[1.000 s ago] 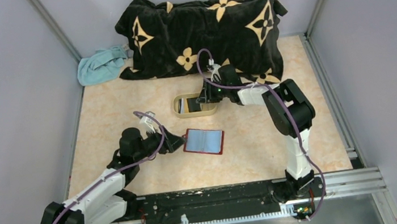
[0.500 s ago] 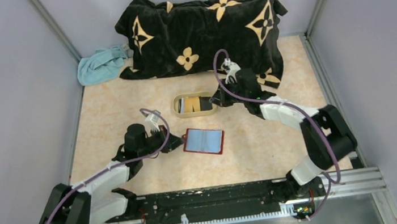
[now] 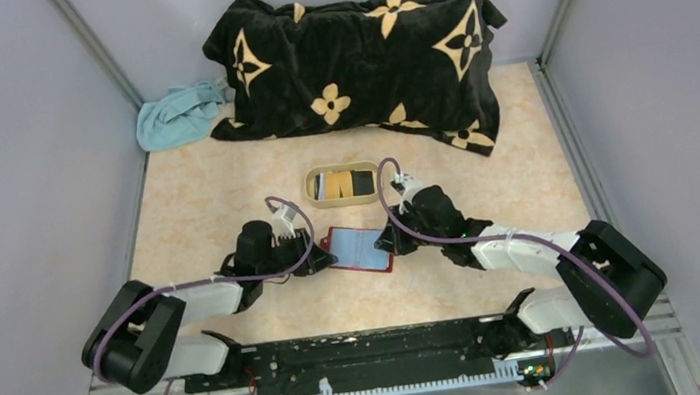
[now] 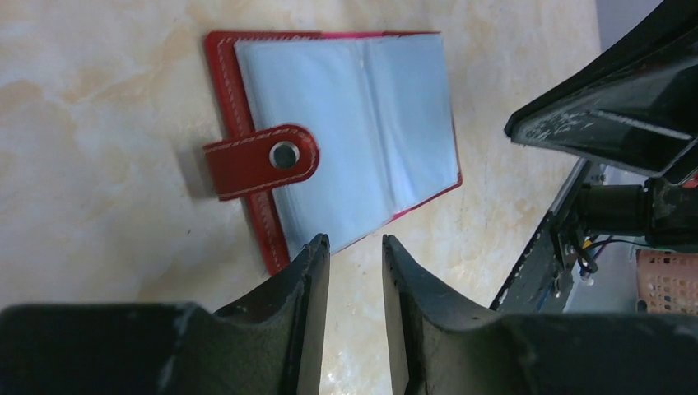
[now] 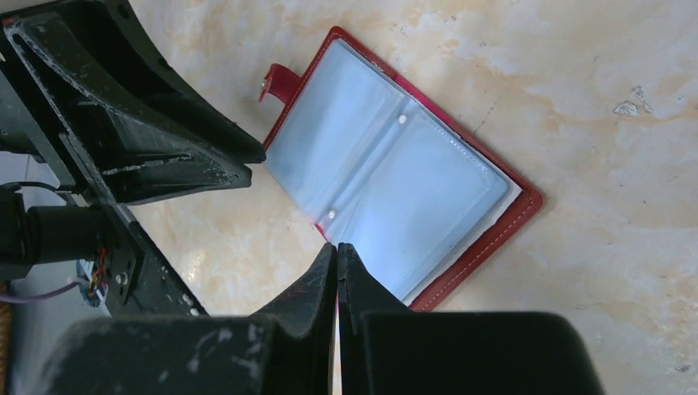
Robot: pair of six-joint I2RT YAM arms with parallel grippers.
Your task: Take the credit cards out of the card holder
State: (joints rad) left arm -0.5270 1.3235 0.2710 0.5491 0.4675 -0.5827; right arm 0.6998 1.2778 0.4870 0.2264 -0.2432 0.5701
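The dark red card holder [image 3: 359, 250] lies open and flat on the table, its pale blue-grey sleeves [image 4: 346, 132] facing up and its red tab [image 4: 262, 160] sticking up at its left edge. No card shows in the sleeves [image 5: 387, 164]. The credit cards [image 3: 344, 182] lie in the beige tray. My left gripper [image 3: 319, 258] sits low at the holder's left edge, its jaws a narrow gap apart with only table between them [image 4: 355, 243]. My right gripper [image 3: 388, 242] is at the holder's right edge, shut, tips [image 5: 337, 248] right at the holder's rim.
The beige oval tray [image 3: 313, 188] stands just behind the card holder. A black blanket with tan flowers [image 3: 358, 50] fills the back of the table. A teal cloth [image 3: 177, 115] lies at the back left. Grey walls enclose both sides.
My right arm has swung from the tray down to the card holder's right edge and its jaws have closed. My left arm has stretched closer to the holder's left edge.
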